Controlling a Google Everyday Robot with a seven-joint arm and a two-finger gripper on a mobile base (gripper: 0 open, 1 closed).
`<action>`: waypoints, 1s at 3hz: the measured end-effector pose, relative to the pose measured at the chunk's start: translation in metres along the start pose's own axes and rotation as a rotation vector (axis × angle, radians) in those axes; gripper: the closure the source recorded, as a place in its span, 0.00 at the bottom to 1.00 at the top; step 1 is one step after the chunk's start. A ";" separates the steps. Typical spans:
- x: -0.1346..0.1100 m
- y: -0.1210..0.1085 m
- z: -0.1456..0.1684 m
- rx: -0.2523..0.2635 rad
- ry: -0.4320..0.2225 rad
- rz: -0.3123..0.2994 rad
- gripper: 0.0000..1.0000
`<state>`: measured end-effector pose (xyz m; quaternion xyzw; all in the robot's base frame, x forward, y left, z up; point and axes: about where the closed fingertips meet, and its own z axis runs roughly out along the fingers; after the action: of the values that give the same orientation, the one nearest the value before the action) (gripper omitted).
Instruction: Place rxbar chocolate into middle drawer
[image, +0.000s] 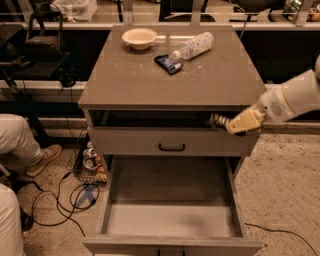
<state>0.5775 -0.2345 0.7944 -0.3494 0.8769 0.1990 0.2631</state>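
My gripper (229, 124) hangs in front of the cabinet's top right corner, level with the top drawer and above the right side of the open middle drawer (172, 220). It is shut on the rxbar chocolate (216, 120), a dark bar that sticks out to the left of the pale fingers (242, 121). The middle drawer is pulled far out and shows a plain grey floor with low side walls and nothing in it.
The top drawer (171, 141), with a black loop handle, is closed. On the tabletop lie a blue packet (168, 63), a plastic bottle (194, 46) and a pale bowl (139, 37). A person's legs (20, 142), cables (75, 192) and cans (90, 156) are at the left.
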 end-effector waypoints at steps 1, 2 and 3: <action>0.055 0.016 0.037 -0.100 0.029 0.089 1.00; 0.093 0.040 0.091 -0.218 0.063 0.152 1.00; 0.112 0.067 0.145 -0.303 0.083 0.169 1.00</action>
<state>0.5067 -0.1687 0.6242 -0.3181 0.8733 0.3356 0.1532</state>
